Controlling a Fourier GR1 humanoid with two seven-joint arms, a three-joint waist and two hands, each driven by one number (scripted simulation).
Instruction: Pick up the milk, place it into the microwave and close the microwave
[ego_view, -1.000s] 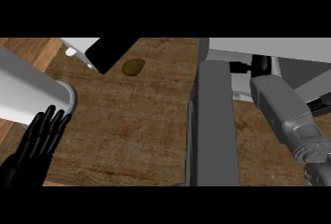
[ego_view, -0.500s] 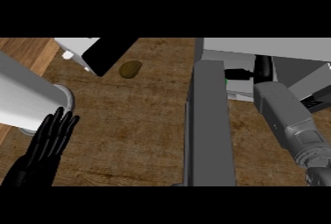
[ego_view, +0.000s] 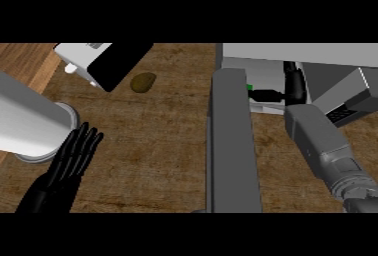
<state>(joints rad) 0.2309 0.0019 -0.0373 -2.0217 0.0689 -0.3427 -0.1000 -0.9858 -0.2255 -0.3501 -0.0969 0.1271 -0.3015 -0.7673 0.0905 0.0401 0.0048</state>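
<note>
Head view: we are reaching our right hand inside the grey open-doored microwave at upper right, fingers hidden; the white green-marked milk carton is sitting there, so release upright. Left hand is moving right over the table.

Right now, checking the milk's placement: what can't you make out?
Head view:
- Milk: only a white-green sliver shows beyond the open microwave door; whether it stands inside, unclear.
- Right hand: dark against the microwave interior; what it holds, unclear.
- White appliance: cut off by the top edge.
</note>
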